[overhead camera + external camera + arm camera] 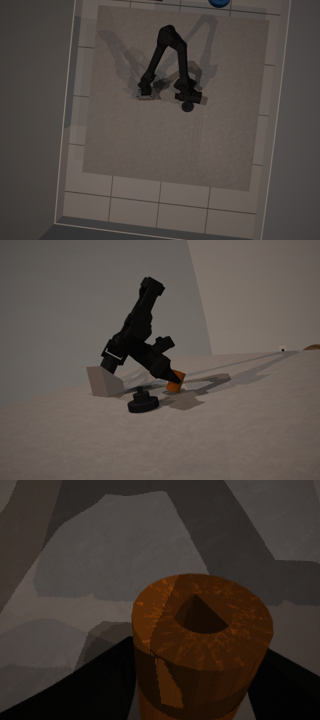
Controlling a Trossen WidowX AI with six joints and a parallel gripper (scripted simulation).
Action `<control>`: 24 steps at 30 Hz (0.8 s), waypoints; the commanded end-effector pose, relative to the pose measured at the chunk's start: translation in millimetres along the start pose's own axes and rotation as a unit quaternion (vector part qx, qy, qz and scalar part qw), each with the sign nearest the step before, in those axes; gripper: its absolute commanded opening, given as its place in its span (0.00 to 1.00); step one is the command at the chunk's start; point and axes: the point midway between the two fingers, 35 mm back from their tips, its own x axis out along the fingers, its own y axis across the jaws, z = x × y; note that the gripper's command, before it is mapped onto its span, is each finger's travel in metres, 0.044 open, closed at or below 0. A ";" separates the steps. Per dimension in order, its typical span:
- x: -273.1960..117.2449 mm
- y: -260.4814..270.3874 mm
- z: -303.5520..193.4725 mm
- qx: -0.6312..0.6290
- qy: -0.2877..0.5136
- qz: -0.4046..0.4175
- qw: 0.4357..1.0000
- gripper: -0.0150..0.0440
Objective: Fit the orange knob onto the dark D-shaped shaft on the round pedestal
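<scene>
from where i stand, the gripper [178, 380] [191, 650] is closed firmly on the orange knob [176, 387] [200, 652], which leans a little and sits low, near the mat [144, 144] [206, 441]. whether it touches the mat i can't tell. the round pedestal [185, 109] [143, 407], its dark shaft [188, 106] [139, 389] bare, stands just beside the arm's wrist, towards six o'clock in the top view.

the step now, i'd say, is carrying the knob over. i'd raise it well above the shaft tip first, stand it upright, then bring it across. the wrist view shows the hole with a straight edge on its two o'clock side; over the shaft, i'd lower lightly and turn slowly until it drops, never forcing it.

the mat's edges lie well away from the pedestal, with room towards six o'clock; the arm's own base [144, 98] [96, 382] is towards ten.
</scene>
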 end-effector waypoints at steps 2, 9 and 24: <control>-2.5 0.8 -5.4 0.005 -0.038 0.001 0.999 0.56; -3.3 -1.7 -10.3 0.006 -0.067 -0.001 0.998 0.56; -9.3 -5.2 -15.7 0.016 -0.072 -0.001 0.997 0.69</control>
